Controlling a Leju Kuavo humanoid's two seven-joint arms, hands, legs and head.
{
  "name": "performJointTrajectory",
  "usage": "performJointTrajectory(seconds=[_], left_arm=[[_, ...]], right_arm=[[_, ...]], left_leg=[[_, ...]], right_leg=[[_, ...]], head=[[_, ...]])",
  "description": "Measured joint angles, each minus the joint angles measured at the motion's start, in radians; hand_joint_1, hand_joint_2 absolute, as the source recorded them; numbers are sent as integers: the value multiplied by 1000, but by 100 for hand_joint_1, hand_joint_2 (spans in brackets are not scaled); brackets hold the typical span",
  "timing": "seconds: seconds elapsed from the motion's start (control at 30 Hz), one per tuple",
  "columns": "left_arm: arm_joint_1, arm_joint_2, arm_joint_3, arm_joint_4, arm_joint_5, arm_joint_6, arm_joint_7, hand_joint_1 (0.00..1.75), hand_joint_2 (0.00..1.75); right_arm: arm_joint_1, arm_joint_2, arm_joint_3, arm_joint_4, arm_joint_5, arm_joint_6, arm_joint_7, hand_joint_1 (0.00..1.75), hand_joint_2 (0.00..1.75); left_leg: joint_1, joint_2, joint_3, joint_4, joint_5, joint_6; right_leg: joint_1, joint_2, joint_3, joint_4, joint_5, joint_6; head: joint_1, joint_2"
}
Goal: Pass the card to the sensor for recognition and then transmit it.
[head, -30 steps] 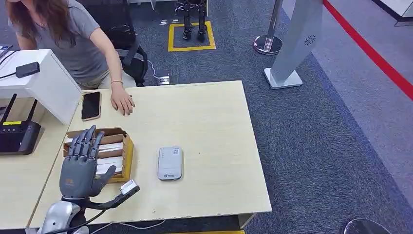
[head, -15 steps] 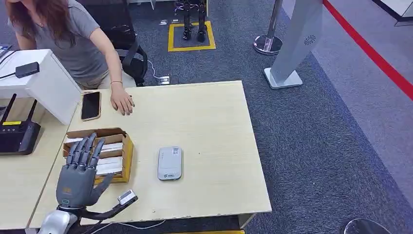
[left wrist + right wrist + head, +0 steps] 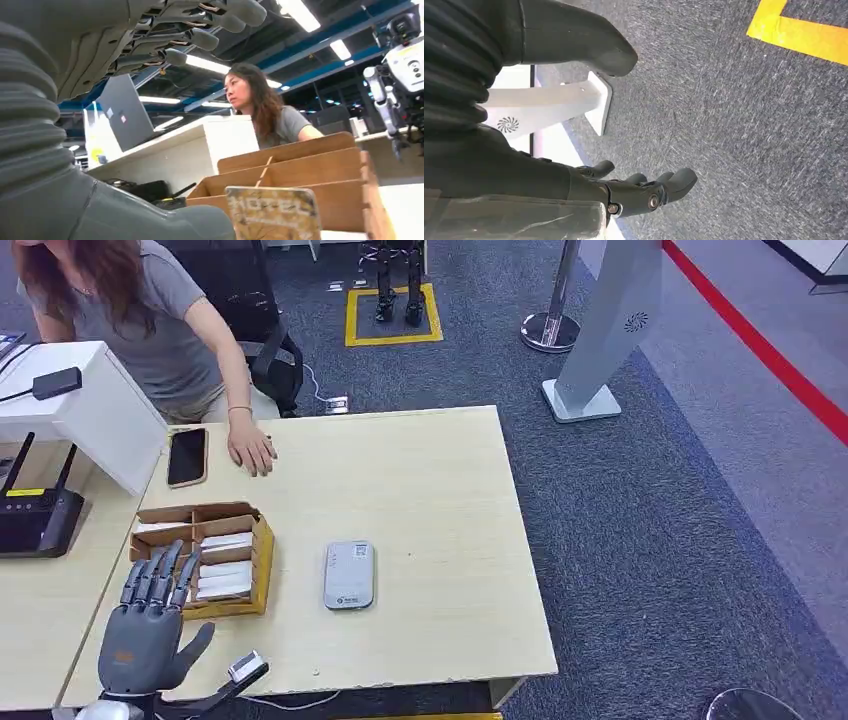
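A cardboard box [image 3: 262,560] with white cards [image 3: 224,580] in its compartments stands on the left part of the table. The grey-white card sensor [image 3: 349,575] lies flat to its right. My left hand [image 3: 145,625] hovers at the table's near left corner, its fingers spread and reaching just over the box's near edge, with nothing in it. In the left wrist view the hand [image 3: 125,40] stays apart from the box [image 3: 300,170], in which a printed card stands. My right hand [image 3: 639,192] hangs over the carpet, fingers loosely apart and empty.
A person sits behind the table with a hand [image 3: 250,450] flat on it beside a dark phone [image 3: 187,456]. A black router [image 3: 35,520] and a white stand [image 3: 90,410] occupy the left desk. The table [image 3: 440,500] is bare to the sensor's right.
My left hand has drawn back from above the card box toward the table's near edge, still empty. The person, box and sensor have not moved.
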Motion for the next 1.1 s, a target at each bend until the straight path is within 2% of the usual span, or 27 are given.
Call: performJointTrajectory(seconds=[0.43, 0.83, 1.1], left_arm=[[31, -2, 43, 15, -27, -10, 53, 0, 175], [-7, -13, 49, 72, -20, -35, 39, 0, 175], [-59, -32, 48, 111, -14, -39, 3, 0, 175]], right_arm=[[0, 15, -8, 0, 29, 1, 1, 0, 175], [-1, 19, -9, 0, 49, 10, 2, 0, 175], [-7, 20, -9, 0, 55, 15, 2, 0, 175]], left_leg=[[0, 0, 0, 0, 0, 0], [0, 0, 0, 0, 0, 0], [0, 0, 0, 0, 0, -1]], right_leg=[[0, 0, 0, 0, 0, 0], [0, 0, 0, 0, 0, 0], [0, 0, 0, 0, 0, 0]], head=[[0, 0], [0, 0], [0, 0]])
